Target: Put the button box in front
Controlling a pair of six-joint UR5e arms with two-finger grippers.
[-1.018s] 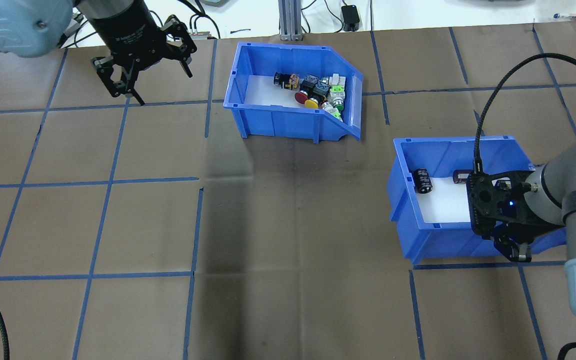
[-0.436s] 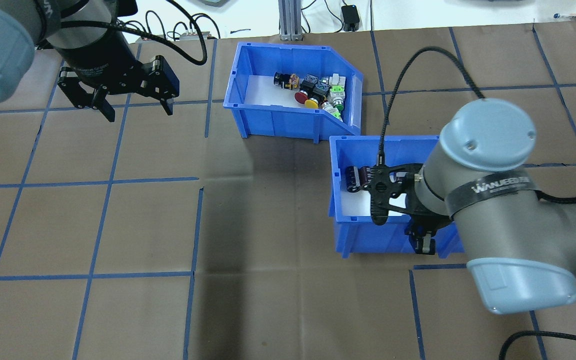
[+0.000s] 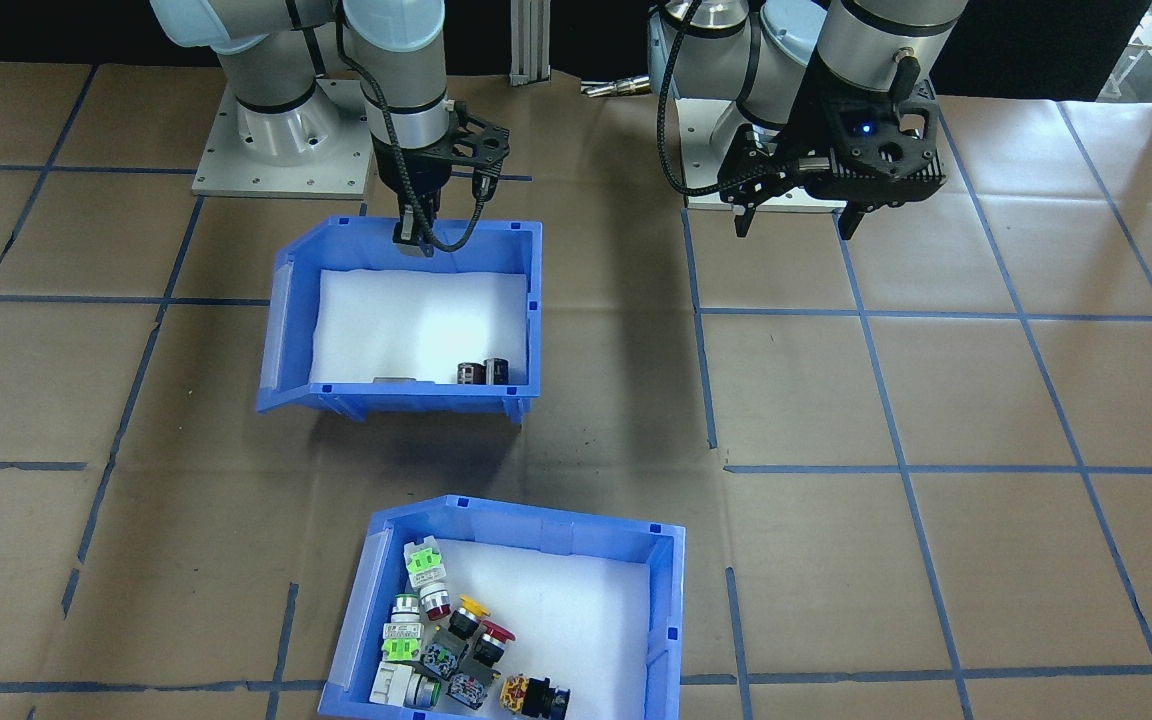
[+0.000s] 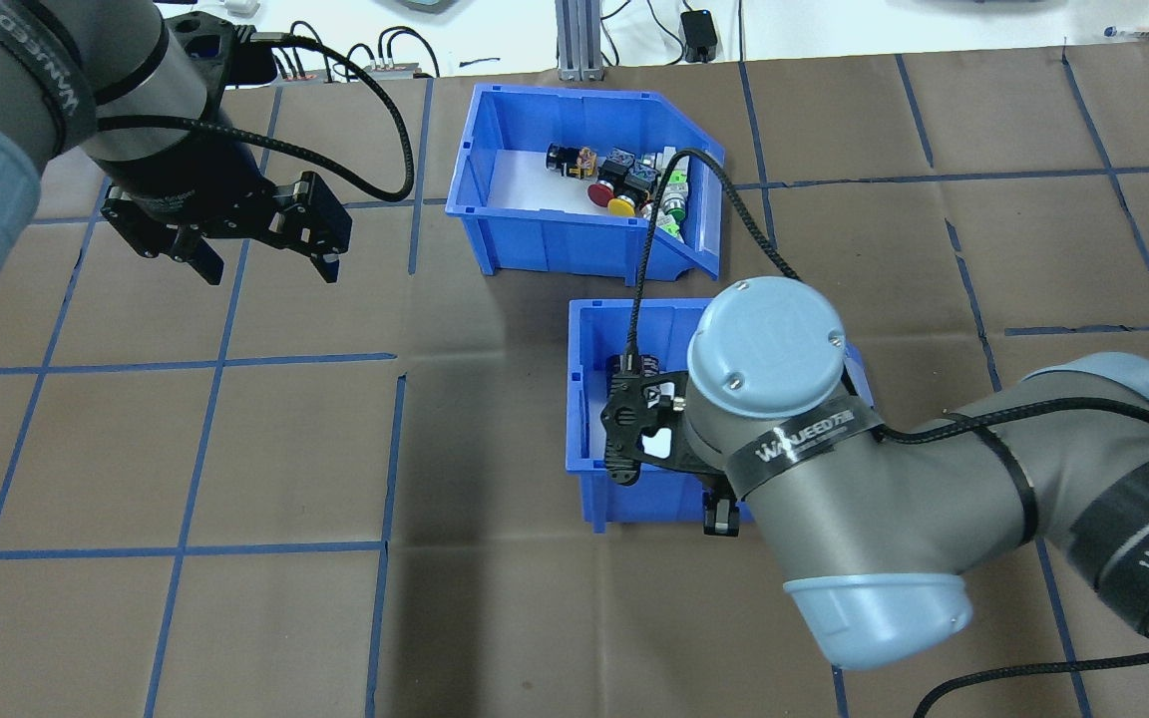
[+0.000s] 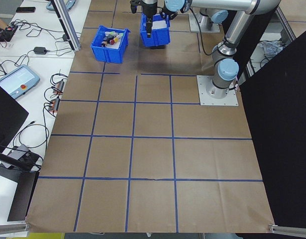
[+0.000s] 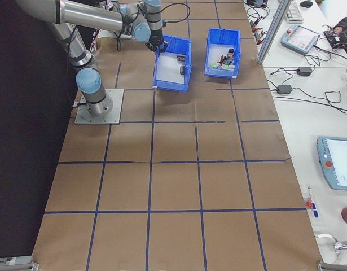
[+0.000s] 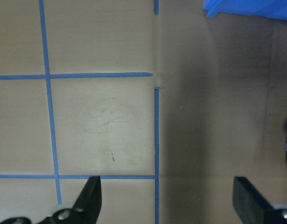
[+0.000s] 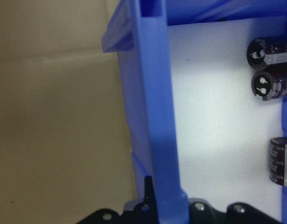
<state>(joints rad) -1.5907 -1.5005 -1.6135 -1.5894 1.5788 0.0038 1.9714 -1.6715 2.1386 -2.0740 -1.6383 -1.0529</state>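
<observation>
In the overhead view the right arm's grey elbow covers most of the second blue bin (image 4: 594,419), so its contents barely show. The front-facing view shows that bin (image 3: 281,330) clearly: white foam floor, two dark cylinders (image 3: 484,372) lying by the wall farthest from the robot. The right wrist cam adds a third cylinder (image 8: 279,161), cut off at the frame edge.

The right gripper (image 3: 414,240) is closed on the bin's wall nearest the robot; the wrist cam shows the blue wall (image 8: 157,116) running straight down between its fingers. In the overhead view only one fingertip (image 4: 721,519) pokes out below the bin.

The left gripper (image 4: 260,261) hovers over bare brown paper w/ blue tape lines, jaws spread wide, holding nothing. Its wrist cam shows both fingertips (image 7: 89,198) at the bottom edge, far apart.

The button box (image 4: 495,214) sits at the far side of the table from the robot, just beyond the held bin, not touching it. Buttons (image 4: 624,179) are clustered toward its sloped open end. In the front-facing view the box (image 3: 666,590) is cut off by the bottom edge. Side views show both bins small; gripper detail is not readable.
</observation>
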